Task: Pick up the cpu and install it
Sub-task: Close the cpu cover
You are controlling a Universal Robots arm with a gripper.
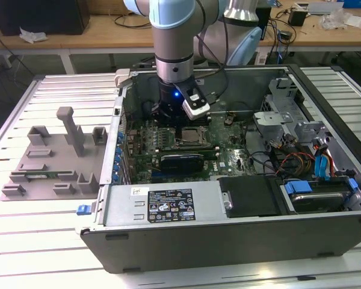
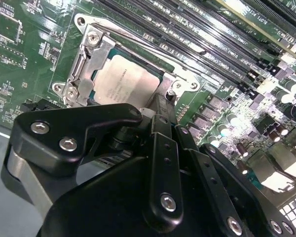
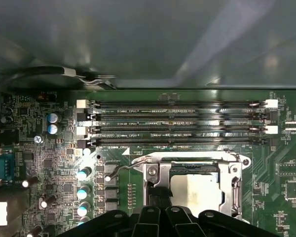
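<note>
While in socket (image 3: 235, 183), cpu (image 3: 195, 190) beside slots (image 3: 177, 123).

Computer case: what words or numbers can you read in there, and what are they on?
White sticker on the computer case: too small to read.
Black label beside it: too small to read.
White lettering by the memory slots: slot names like DIMM1_CPU1.
Marks on the cpu: too faint.

exterior view: high and well back, looking down into the open computer case (image 1: 240, 241) | first wrist view: close above the green board (image 3: 281, 163), nearly square-on | second wrist view: closer, slanted across it | shared in both wrist views: socket (image 3: 234, 182) (image 2: 89, 59), chip (image 3: 195, 190), memory slots (image 3: 177, 123) | exterior view takes in that socket from afar
</note>
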